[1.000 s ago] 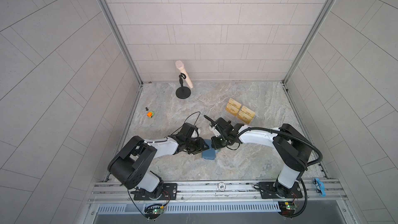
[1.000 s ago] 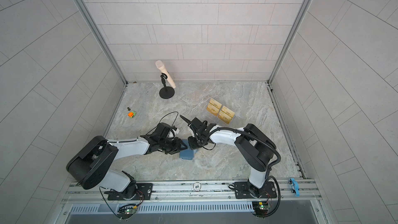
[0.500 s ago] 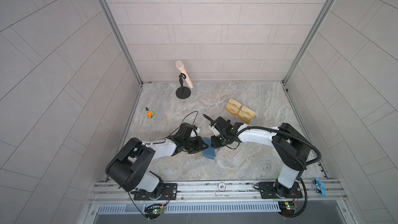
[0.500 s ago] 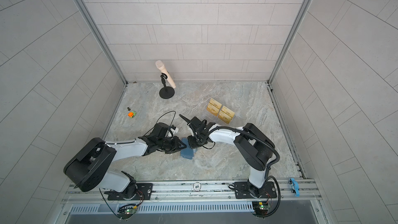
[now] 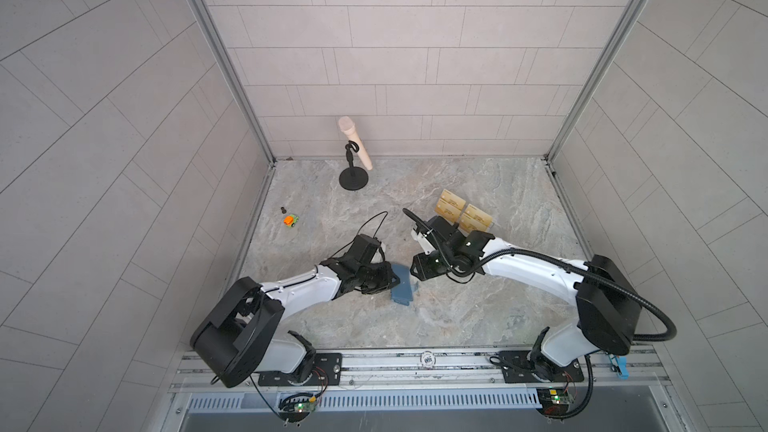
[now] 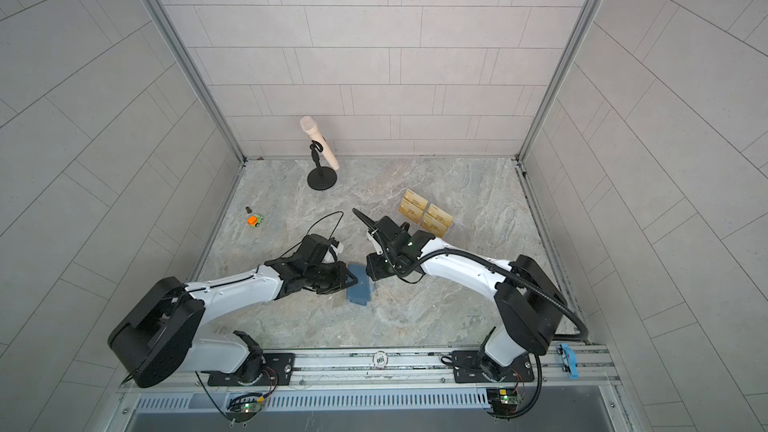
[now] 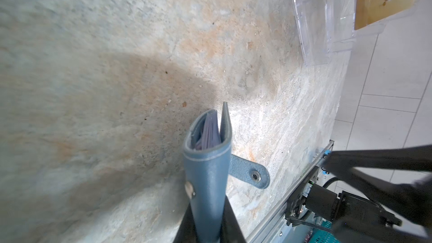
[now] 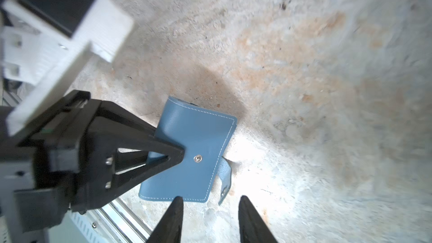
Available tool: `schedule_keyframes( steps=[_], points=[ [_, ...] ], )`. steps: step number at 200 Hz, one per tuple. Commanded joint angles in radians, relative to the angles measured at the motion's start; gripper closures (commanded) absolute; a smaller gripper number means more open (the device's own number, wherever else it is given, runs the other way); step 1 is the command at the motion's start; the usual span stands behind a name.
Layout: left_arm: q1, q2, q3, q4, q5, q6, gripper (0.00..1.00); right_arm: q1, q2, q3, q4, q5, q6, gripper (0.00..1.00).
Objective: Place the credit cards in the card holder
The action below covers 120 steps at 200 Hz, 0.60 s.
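Note:
The card holder [image 5: 402, 289] [image 6: 358, 289] is a slate-blue wallet near the middle front of the table. My left gripper [image 5: 395, 283] [image 6: 352, 281] [image 7: 208, 209] is shut on it at the spine side. The covers are folded together, with clear sleeves showing at the far edge [image 7: 208, 134], and the snap strap [image 7: 251, 175] [image 8: 225, 178] hangs undone. My right gripper [image 5: 414, 276] [image 6: 370, 273] [image 8: 210, 198] stands open just off the wallet's [image 8: 198, 136] corner, with nothing between its fingers. The credit cards are in view.
A clear stand with pale gold cards [image 5: 463, 214] [image 6: 426, 214] [image 7: 327, 19] sits behind the right arm. At the back stands a microphone on a stand [image 5: 354, 155]. A small orange toy [image 5: 291, 221] lies at the left. The metal rail [image 5: 415, 361] runs along the front.
My left gripper has closed on the card holder. My right gripper has opened and let go of it, drawing slightly back.

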Motion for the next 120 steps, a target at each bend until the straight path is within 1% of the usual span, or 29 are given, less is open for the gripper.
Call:
schedule_keyframes(
  steps=[1, 26, 37, 70, 120],
  points=[
    [-0.033, -0.011, 0.032, -0.098, -0.118, 0.021, 0.89, -0.007, 0.027, -0.015, -0.067, 0.003, 0.010, 0.53],
    [-0.062, -0.009, 0.052, -0.116, -0.152, 0.017, 0.89, -0.005, 0.069, -0.050, 0.027, -0.085, 0.059, 0.52],
    [-0.067, -0.010, 0.052, -0.116, -0.154, 0.013, 0.88, -0.006, 0.089, -0.061, 0.060, -0.105, 0.077, 0.54],
    [-0.068, -0.020, 0.051, -0.118, -0.153, 0.005, 0.88, -0.006, 0.124, -0.066, 0.079, -0.118, 0.079, 0.67],
    [-0.068, -0.022, 0.056, -0.124, -0.144, 0.010, 0.87, -0.007, 0.130, -0.078, 0.085, -0.113, 0.085, 0.82]
  ],
)
